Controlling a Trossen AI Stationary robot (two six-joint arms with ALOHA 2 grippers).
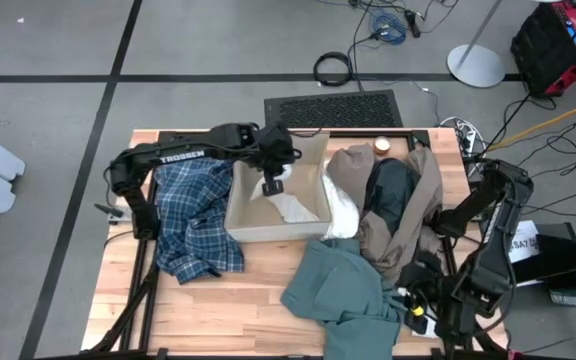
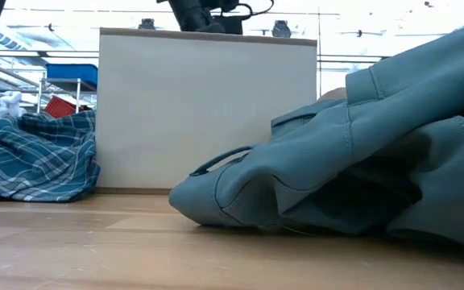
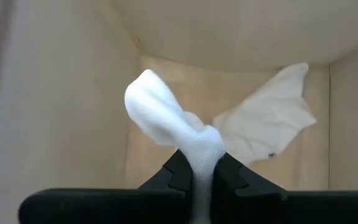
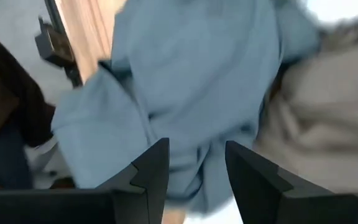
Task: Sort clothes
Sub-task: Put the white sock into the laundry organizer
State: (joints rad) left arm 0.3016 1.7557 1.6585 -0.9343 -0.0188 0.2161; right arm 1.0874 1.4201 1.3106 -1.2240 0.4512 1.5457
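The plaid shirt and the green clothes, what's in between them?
The cardboard box stands between the plaid shirt and the teal-green piece, seen in the high and low views.

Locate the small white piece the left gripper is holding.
The white piece hangs pinched in the left gripper above the open cardboard box, table centre, over another white cloth.

Bright, even light; soft shadows; right wrist view blurry, bg blown out.
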